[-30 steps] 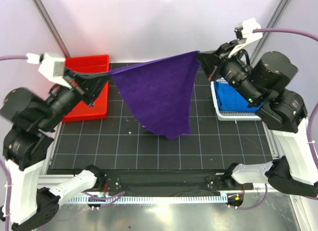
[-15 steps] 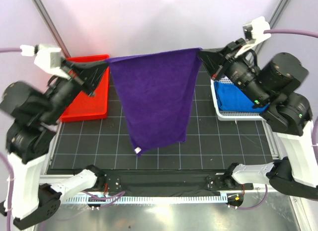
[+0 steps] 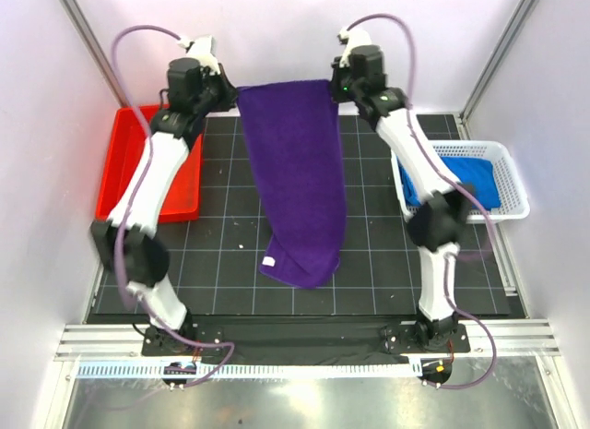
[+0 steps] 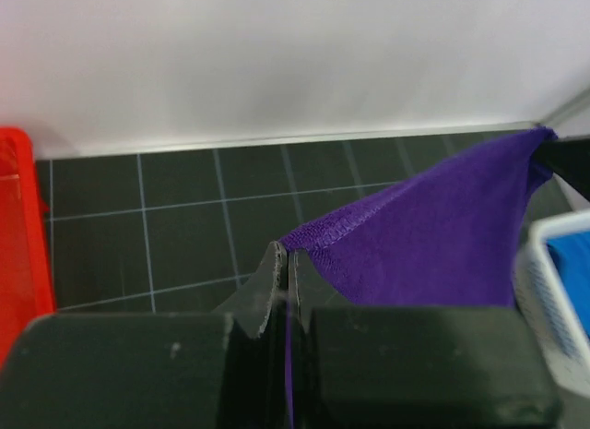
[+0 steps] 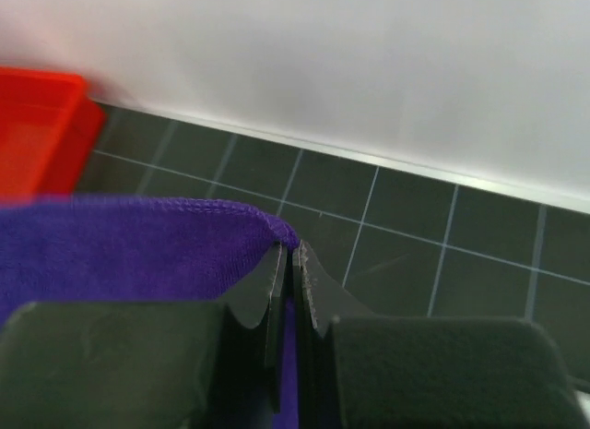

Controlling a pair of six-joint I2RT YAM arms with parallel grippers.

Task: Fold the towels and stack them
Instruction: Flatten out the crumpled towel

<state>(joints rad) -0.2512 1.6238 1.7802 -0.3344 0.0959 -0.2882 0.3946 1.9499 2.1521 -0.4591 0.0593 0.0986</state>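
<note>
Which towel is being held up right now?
The purple towel, pinched at its corners by the left claw and right claw; the blue towel lies in the white basket.

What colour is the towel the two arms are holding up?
The towel is deep purple, clearest from the top camera.

The purple towel (image 3: 297, 180) drapes down the middle of my tabletop (image 3: 221, 254), barring any crossing there. Left of the towel, bare mat runs to the red tray (image 3: 120, 171); right of it, to the white basket (image 3: 479, 214).
</note>
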